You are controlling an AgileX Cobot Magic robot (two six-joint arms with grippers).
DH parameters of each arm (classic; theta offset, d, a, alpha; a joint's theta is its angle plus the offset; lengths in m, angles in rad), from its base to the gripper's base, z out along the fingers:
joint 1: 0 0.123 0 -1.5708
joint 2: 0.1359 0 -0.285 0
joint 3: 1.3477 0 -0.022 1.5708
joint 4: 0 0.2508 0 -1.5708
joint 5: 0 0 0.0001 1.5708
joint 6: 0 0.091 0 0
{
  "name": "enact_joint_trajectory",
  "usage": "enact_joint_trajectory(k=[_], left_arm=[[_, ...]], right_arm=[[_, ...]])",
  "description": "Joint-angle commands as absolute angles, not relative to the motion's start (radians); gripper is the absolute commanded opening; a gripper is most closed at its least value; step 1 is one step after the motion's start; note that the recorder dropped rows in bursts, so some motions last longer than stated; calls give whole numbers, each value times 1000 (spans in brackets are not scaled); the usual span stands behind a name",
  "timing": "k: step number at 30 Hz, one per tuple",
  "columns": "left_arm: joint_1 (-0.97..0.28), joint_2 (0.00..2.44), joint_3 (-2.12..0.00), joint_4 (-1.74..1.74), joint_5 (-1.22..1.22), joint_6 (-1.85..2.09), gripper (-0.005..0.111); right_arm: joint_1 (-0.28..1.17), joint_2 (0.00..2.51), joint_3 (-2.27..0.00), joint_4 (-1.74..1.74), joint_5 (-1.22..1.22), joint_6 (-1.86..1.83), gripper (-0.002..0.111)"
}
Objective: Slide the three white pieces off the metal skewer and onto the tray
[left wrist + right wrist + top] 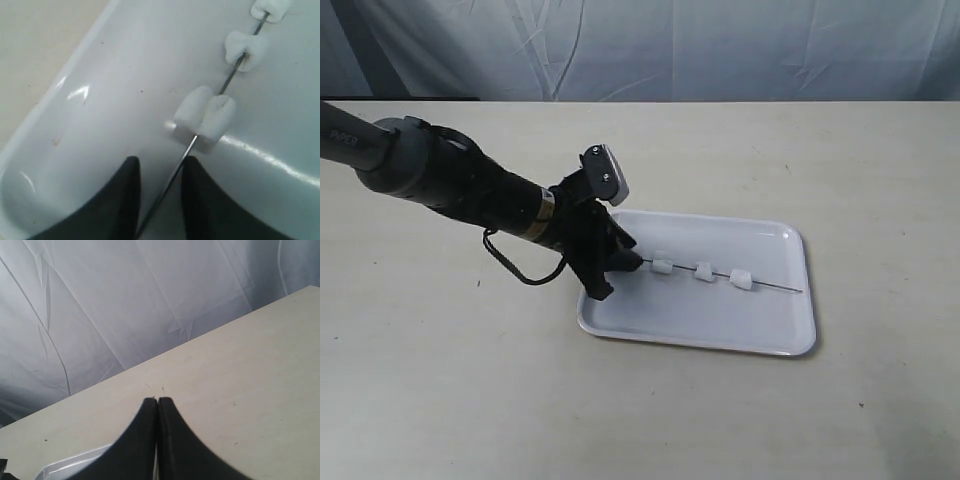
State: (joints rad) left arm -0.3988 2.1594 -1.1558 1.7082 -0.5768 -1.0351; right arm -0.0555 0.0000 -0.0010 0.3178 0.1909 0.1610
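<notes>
Left claw: my left claw (161, 167) sits low at the end of the tray (115, 75) nearest my arm. Its two black fingers (125, 200) stand apart, with the metal skewer (229, 80) running through the gap. Neither finger visibly presses on the rod, so I call the claw spread, not pinching.
Why there: with the rod between them, my fingers are closing to grip it. The thin rod fits through the gap, but a fat lump looks too wide for it.
Skewer: it lies lengthwise over the tray floor, one end between my fingers and the other pointing towards the far rim.
Three white pieces: all three white pieces (703, 272) are threaded on the rod, spaced apart over the tray. The nearest piece (206, 117) is just beyond my fingertips and not touching them.
Right claw: my right claw (157, 405) has its fingers pressed together and holds nothing. It is held high, well away from the tray, clear of the work.
Stage: as I judge it, nothing has been stripped off yet.
Next: I expect the rod must be held firm while the pieces are pushed along it.
Risk: the rod may skid on the glossy tray, and the soft lumps may squash instead of sliding.
</notes>
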Motion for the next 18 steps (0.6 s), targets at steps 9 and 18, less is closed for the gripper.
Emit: enact_joint_trajectory(k=[9,18], left_arm=[[-401,2098,-1146,1744,-475,-1366,0],[-401,1904,-1146,1744,-769,-1761,0]], right_arm=[[-58,0,0,359,188,160,-1],[-58,0,0,674,182,124,-1]])
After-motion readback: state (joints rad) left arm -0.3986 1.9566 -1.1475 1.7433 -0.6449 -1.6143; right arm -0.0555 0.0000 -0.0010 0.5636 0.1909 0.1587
